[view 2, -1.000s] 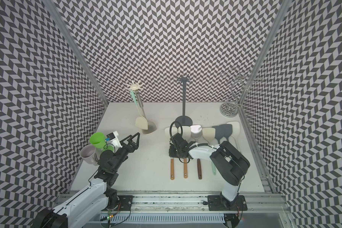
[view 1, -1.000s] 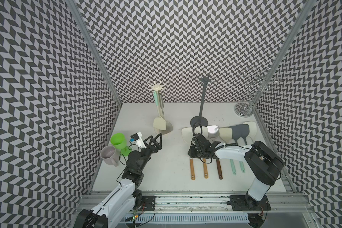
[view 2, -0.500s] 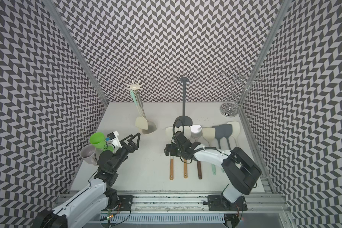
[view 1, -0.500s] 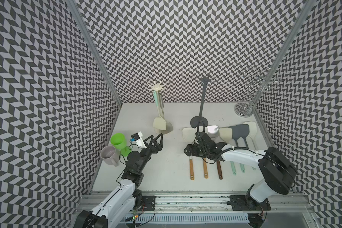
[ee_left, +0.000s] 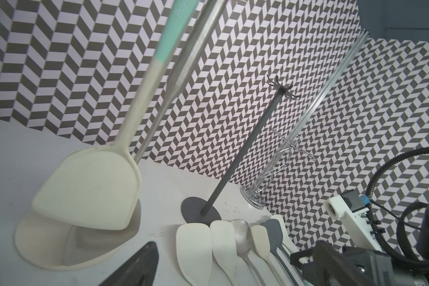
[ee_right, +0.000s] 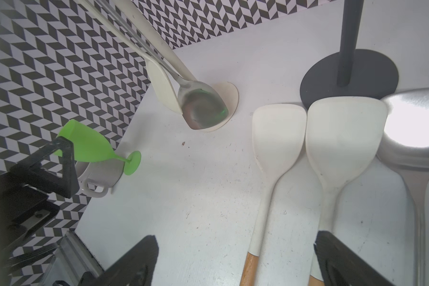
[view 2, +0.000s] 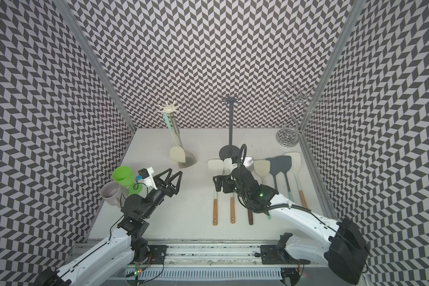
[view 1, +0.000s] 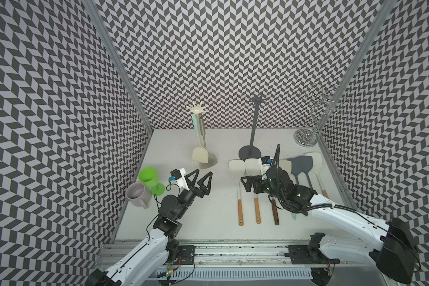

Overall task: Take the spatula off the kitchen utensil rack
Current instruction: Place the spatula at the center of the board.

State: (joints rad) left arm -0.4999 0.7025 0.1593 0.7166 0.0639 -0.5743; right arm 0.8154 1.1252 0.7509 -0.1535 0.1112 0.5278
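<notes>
The cream utensil rack [view 1: 196, 109] stands at the back left of the table. A spatula [view 1: 200, 154] with a cream blade and a mint handle hangs from it, beside a steel turner [ee_right: 201, 109]. My left gripper [view 1: 203, 172] is open and empty, in front of the rack and apart from it; the spatula's blade [ee_left: 89, 190] is at the left of its wrist view. My right gripper [view 1: 246, 184] is open over several spatulas lying in a row. The handle of the leftmost white spatula [ee_right: 278, 138] lies on the table between its spread fingers [ee_right: 134, 262], not gripped.
A green goblet [view 1: 148, 176] and a grey mug [view 1: 136, 195] stand by the left wall, close to my left arm. A bare dark rack [view 1: 252, 138] and a wire stand [view 1: 307, 133] are at the back. A steel spoon [ee_right: 419, 118] lies in the row.
My right gripper's jaws have opened wide over the row of spatulas, and that arm's elbow has swung out to the right. The left arm has moved a little.
</notes>
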